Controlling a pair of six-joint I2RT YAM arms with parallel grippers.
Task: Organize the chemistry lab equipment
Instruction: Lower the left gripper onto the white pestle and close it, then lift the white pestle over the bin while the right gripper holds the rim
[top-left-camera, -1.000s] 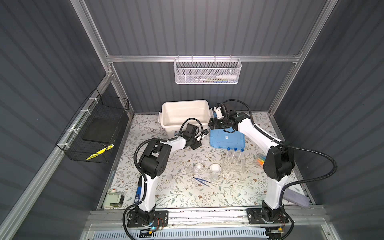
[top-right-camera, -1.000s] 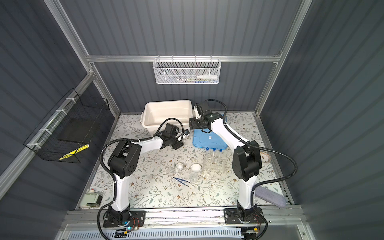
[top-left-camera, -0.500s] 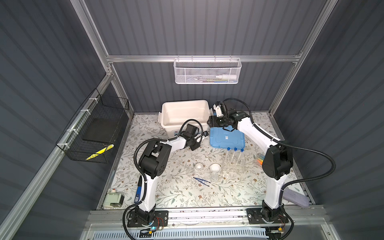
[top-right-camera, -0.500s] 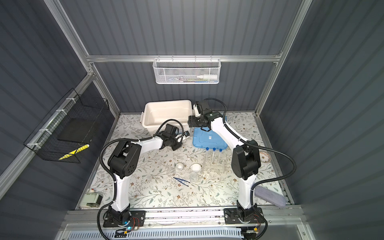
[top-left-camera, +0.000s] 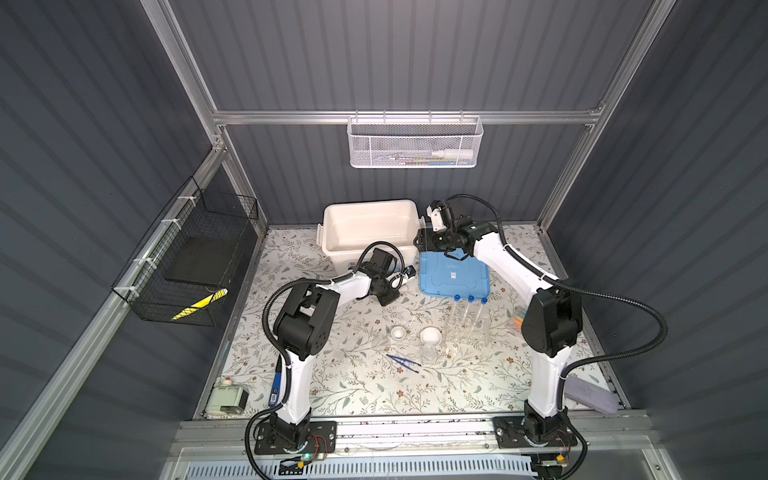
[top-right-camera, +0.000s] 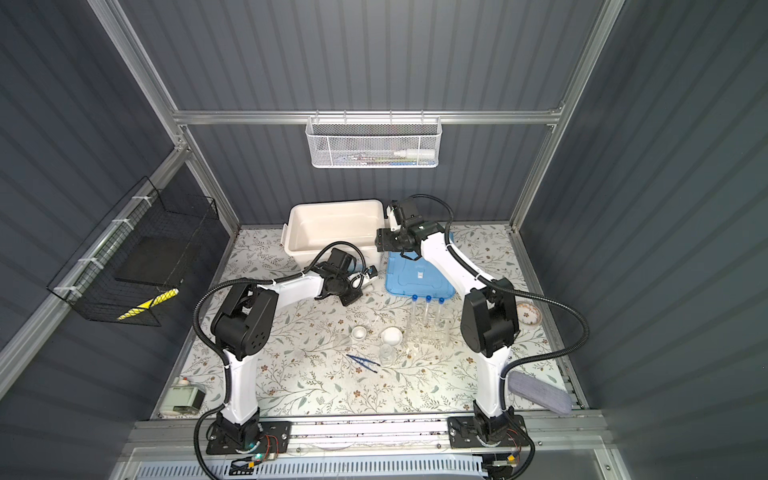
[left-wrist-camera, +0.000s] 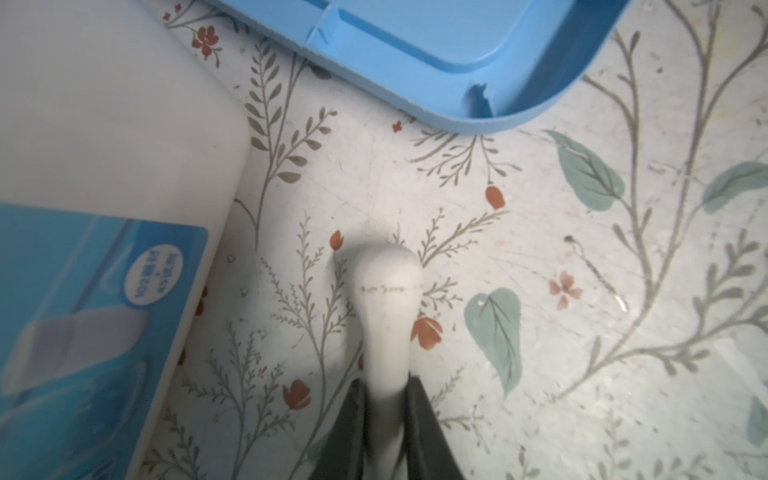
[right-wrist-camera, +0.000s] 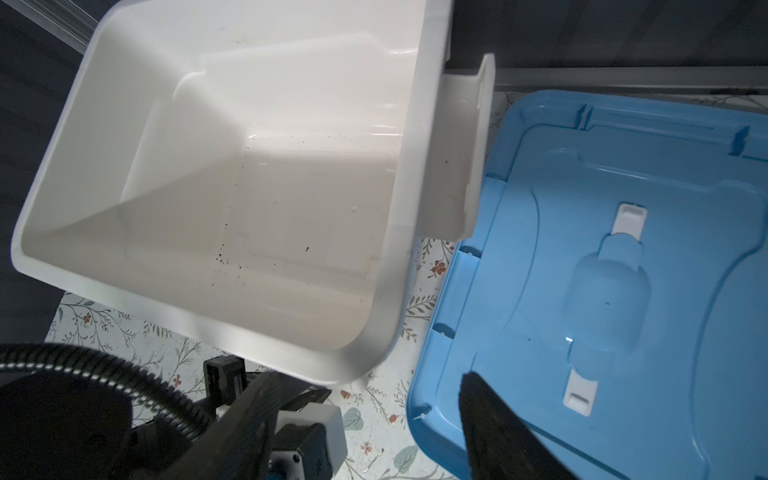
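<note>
No text reads clearly: the only print, on a white round badge (left-wrist-camera: 153, 274) on the bin's (left-wrist-camera: 104, 124) blue label (left-wrist-camera: 83, 324), is two blurred lines around a plus sign.

Robot test cell: aluminium frame (top-left-camera: 291, 117), grey panelled walls (top-left-camera: 415, 54), left arm (top-left-camera: 301, 324) and right arm (top-left-camera: 548, 324) rail-mounted.

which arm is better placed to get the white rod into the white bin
Left. The left gripper is shut on the white rod beside the open white bin. The right gripper stands open and empty above the bin's rim and the blue lid.
</note>
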